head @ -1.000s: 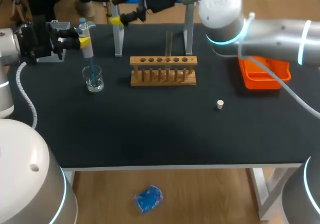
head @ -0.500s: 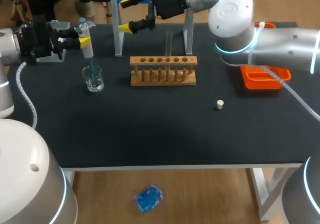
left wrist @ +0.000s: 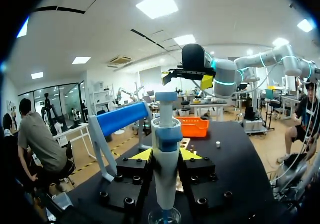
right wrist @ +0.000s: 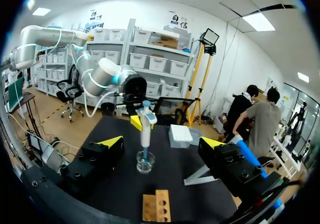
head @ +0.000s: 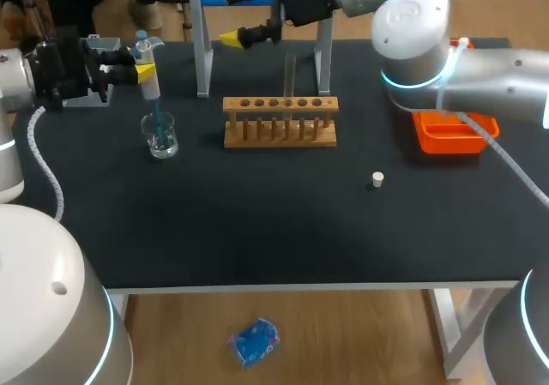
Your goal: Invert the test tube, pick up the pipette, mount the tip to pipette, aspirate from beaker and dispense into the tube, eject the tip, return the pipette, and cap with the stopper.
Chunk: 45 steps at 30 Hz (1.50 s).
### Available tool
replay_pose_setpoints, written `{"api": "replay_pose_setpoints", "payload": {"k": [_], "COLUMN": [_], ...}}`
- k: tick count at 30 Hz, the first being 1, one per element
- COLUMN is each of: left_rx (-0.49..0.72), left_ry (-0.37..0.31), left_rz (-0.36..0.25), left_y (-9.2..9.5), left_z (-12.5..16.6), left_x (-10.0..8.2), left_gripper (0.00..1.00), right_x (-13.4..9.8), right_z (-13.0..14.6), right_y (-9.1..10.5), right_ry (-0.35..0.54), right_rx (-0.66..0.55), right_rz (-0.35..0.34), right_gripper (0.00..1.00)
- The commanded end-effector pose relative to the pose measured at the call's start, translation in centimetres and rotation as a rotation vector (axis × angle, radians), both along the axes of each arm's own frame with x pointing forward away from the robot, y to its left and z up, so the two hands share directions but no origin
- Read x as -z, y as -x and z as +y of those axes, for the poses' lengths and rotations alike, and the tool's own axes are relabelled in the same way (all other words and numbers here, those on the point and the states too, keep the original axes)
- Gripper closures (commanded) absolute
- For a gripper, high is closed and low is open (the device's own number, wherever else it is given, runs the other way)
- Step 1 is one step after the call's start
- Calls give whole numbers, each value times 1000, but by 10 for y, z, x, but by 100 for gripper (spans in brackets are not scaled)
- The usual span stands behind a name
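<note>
Half done, I judge: my left gripper point(head: 144, 64) clamps pipette point(head: 151, 85), tip point(head: 157, 113) in beaker point(head: 160, 136), upper left; right gripper point(head: 236, 14) gapes empty, top centre. Dispense, eject, return, stopper point(head: 377, 179) remain.

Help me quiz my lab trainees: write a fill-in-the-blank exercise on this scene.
1. The left gripper is shut on the ____.
2. Its blue tip dips into the glass ____.
3. The test tube stands upright in the wooden ____.
4. The right gripper, up over the table's far edge, is ____.

Missing words: pipette; beaker; rack; open.
</note>
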<state>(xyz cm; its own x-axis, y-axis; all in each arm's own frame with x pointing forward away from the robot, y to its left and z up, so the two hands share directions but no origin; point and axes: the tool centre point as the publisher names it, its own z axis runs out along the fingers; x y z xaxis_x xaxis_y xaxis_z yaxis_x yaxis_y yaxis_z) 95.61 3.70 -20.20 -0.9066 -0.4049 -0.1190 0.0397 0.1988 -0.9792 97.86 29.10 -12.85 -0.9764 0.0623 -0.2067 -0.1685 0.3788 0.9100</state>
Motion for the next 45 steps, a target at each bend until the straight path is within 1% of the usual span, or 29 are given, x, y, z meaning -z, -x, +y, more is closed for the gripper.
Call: {"api": "replay_pose_setpoints", "payload": {"k": [1,4,8,11,14,15,17,18,31,33,34,36,38,40,45], "left_rx": [1,1,1,1,1,1,1,1,1,1,1,1,1,1,1], "left_ry": [-1,-1,-1,-1,-1,-1,-1,-1,-1,-1,-1,-1,-1,-1,-1], "left_rz": [0,0,0,0,0,0,0,0,0,0,0,0,0,0,0], "left_y": [0,0,0,0,0,0,0,0,0,0,0,0,0,0,0], "left_z": [0,0,0,0,0,0,0,0,0,0,0,0,0,0,0], "left_x": [0,0,0,0,0,0,0,0,0,0,0,0,0,0,0], "left_gripper": [100,100,100,100,100,100,100,100,100,100,100,100,100,100,100], "right_x": [-10,-11,-4,7,25,28,37,40,40,48,52,57,63,71,87], "right_z": [-53,-85,-119,-142,-164,-167,-174,-175,-175,-161,-154,-149,-150,-156,-172], "right_y": [8,8,7,8,4,3,2,1,1,0,0,-2,-2,-3,-6], "right_ry": [-9,-7,-14,-22,-37,-37,-33,-9,-9,-6,-25,-30,-32,-41,-18], "right_rx": [23,63,98,105,131,132,140,145,145,123,102,87,71,68,75], "right_rz": [-9,-21,-12,-6,16,17,43,44,44,41,57,48,38,43,28], "right_gripper": [0,0,0,0,0,0,0,0,0,0,0,0,0,0,0]}}
